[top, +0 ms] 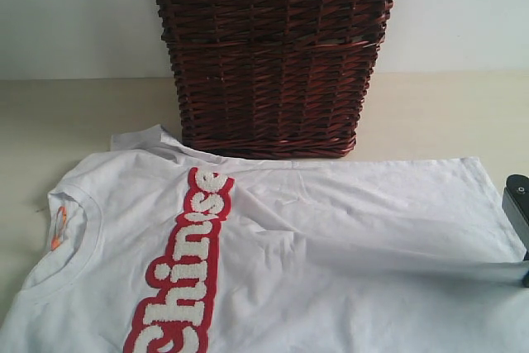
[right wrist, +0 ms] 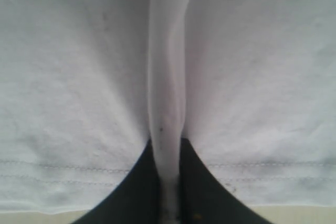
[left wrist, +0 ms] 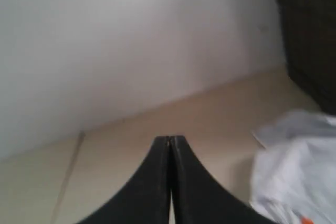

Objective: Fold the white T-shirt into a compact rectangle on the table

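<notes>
Since made of thin, soft cotton, likely to sag, stretch and wrinkle rather than hold a crease: so judged of the white T-shirt (top: 331,237), lying chest-up and unfolded on the table (top: 446,113), just in front of the dark wicker basket (top: 273,55). Pinched in the right gripper (right wrist: 170,203): a raised ridge of cloth at the bottom hem. Closed on nothing, the left gripper (left wrist: 169,145), over bare table near the collar. Probably light, clinging, not slippery. Best taken at hem corners and shoulder seams for firmer stitched edges.

Soft even daylight; wrist views blurry, washed-out
</notes>
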`<state>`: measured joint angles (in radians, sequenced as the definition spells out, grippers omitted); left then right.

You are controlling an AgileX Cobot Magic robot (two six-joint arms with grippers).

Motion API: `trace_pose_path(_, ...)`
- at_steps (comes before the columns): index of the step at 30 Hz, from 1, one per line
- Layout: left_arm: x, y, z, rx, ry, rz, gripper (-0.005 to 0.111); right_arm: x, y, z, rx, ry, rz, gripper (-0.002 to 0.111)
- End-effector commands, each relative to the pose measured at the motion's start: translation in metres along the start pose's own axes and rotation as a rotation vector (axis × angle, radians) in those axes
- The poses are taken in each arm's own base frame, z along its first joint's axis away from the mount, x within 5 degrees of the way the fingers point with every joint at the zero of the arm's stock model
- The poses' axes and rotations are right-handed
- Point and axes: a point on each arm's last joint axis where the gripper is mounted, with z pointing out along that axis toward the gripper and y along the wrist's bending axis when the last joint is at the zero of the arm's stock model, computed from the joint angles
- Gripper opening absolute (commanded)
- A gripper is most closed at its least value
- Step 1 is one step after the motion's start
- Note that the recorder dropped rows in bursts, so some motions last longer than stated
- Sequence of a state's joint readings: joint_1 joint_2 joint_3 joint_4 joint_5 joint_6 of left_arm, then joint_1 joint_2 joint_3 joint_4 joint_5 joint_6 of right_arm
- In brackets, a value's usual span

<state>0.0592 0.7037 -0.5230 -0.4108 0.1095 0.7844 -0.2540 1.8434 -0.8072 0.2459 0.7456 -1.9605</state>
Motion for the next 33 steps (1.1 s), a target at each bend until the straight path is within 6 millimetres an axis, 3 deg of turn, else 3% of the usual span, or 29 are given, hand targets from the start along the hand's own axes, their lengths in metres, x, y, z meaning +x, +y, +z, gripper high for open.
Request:
trace_pose_path(1,0.025,-0.018,0.012,0.244,0.309,0.021,0.000,0.010,0.005,0.015,-0.054,0.069,-0.069,0.000)
trace_pose_path(4,0.037,-0.021,0.004,0.341,0.435,0.122,0.000,0.010,0.005,0.015,-0.054,0.069,-0.069,0.000)
trace_pose_path(8,0.041,-0.024,0.010,0.420,0.448,0.278,0.000,0.010,0.005,0.015,-0.053,0.065,-0.063,0.000)
trace_pose_path(12,0.030,-0.015,0.043,0.396,0.465,0.205,0.000,0.010,0.004,0.015,-0.046,0.067,-0.064,0.000)
trace_pose_path(14,0.027,-0.020,0.070,0.564,0.514,0.221,0.000,0.010,0.004,0.015,-0.040,0.069,-0.064,0.000)
trace_pose_path(15,0.030,-0.024,0.076,0.631,0.528,0.229,0.000,0.010,0.004,0.015,-0.040,0.069,-0.064,0.000)
trace_pose_path(18,0.048,-0.048,0.084,1.049,0.515,0.344,0.000,0.010,0.004,0.015,-0.040,0.069,-0.064,0.000)
trace_pose_path(22,0.057,-0.051,0.097,1.108,0.387,0.559,0.002,0.010,0.004,0.015,-0.040,0.069,-0.064,0.000)
trace_pose_path(25,0.054,-0.053,0.099,1.139,0.258,0.657,0.025,0.010,0.004,0.015,-0.038,0.070,-0.064,0.000)
trace_pose_path(30,0.059,-0.061,0.104,1.133,0.233,0.639,0.085,0.010,0.004,0.015,-0.038,0.070,-0.064,0.000)
trace_pose_path(33,0.089,-0.075,0.117,1.095,0.331,0.736,0.087,0.010,0.004,0.015,-0.038,0.070,-0.064,0.000)
